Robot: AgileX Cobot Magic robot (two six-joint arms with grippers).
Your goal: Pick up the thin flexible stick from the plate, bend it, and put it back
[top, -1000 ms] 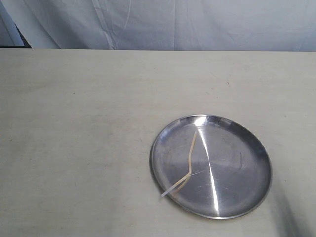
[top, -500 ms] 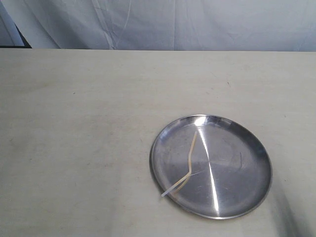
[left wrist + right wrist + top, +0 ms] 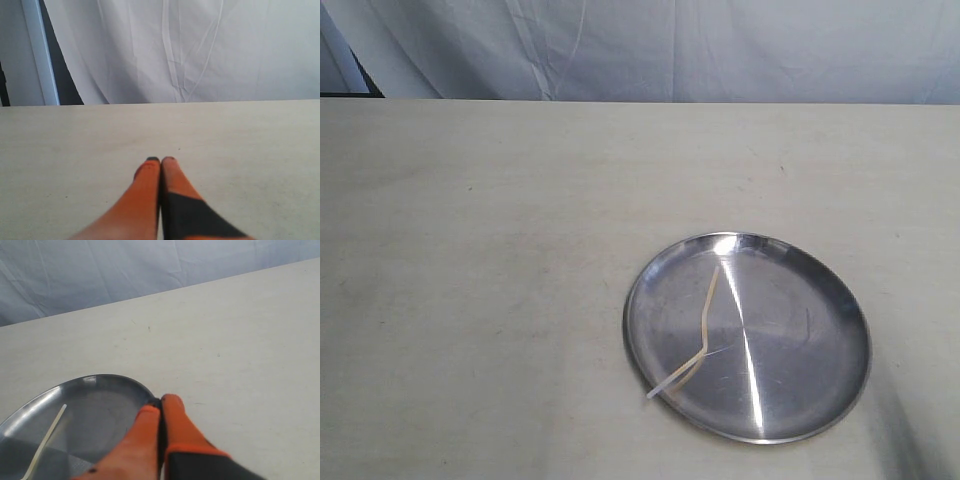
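The shiny silver plate [image 3: 820, 290] lies on the table at the lower right of the exterior view. On it rests the thin cream stick [image 3: 707, 318], kinked near its middle, with one end poking over the plate's near-left rim. Neither arm shows in the exterior view. The right wrist view has the plate [image 3: 105, 385] and a straight part of the stick [image 3: 47, 439]; my right gripper [image 3: 161, 403] is shut and empty, its orange tips over the plate's rim. My left gripper [image 3: 160, 161] is shut with nothing in it, above bare table, away from the plate.
The pale tabletop [image 3: 500, 260] stretches wide to the left of the plate. A white cloth backdrop [image 3: 700, 50] hangs behind the table's far edge. A dark gap and a white post [image 3: 40, 55] stand at the backdrop's far side in the left wrist view.
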